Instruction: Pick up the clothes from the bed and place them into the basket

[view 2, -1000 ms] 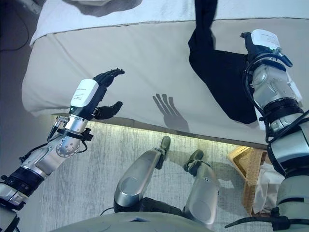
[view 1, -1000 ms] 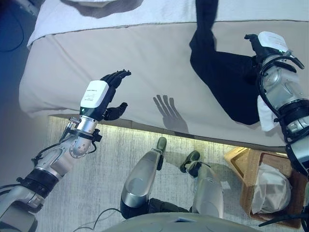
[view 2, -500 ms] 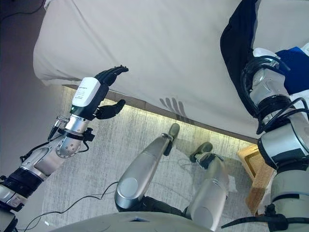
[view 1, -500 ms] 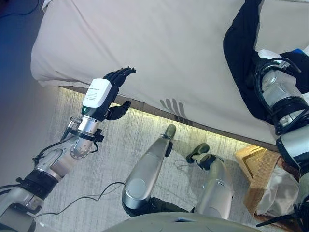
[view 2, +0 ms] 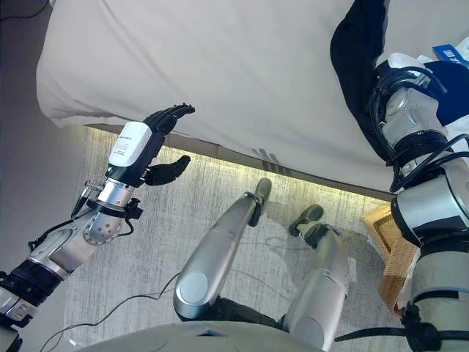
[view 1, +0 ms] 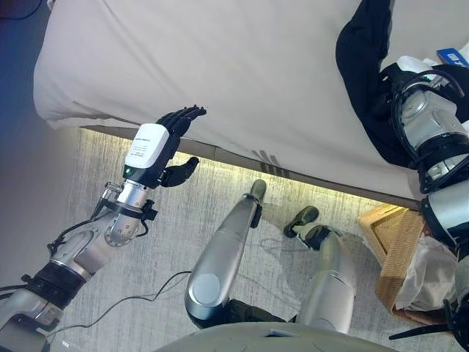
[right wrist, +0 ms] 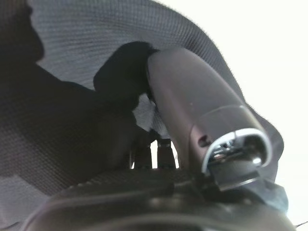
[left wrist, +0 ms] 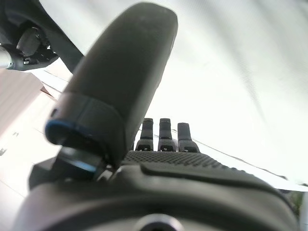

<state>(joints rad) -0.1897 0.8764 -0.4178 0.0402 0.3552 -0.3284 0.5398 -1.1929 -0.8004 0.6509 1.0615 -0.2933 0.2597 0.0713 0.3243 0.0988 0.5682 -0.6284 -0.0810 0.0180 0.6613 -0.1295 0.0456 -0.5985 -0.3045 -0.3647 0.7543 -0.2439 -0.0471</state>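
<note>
A black garment (view 1: 359,66) lies at the bed's right side, under my right hand (view 1: 421,110). In the right wrist view my right hand (right wrist: 144,202) has its thumb (right wrist: 192,106) pressed into a fold of the black cloth (right wrist: 72,110), the fingers still closing on it. A wicker basket (view 1: 388,238) stands on the floor at the lower right with white cloth (view 1: 432,268) in it. My left hand (view 1: 165,143) is open and empty, held up by the bed's front edge, fingers straight (left wrist: 163,134).
The bed (view 1: 220,66) has a beige sheet and its front edge runs across the view above a lit strip of grey floor (view 1: 146,293). A blue and white item (view 1: 452,55) lies on the bed at the far right.
The camera has shifted, so the bed sits higher in the picture. The black garment, flat on the bed a second ago, still lies there, under my right hand. The left hand stays open but has moved lower.
</note>
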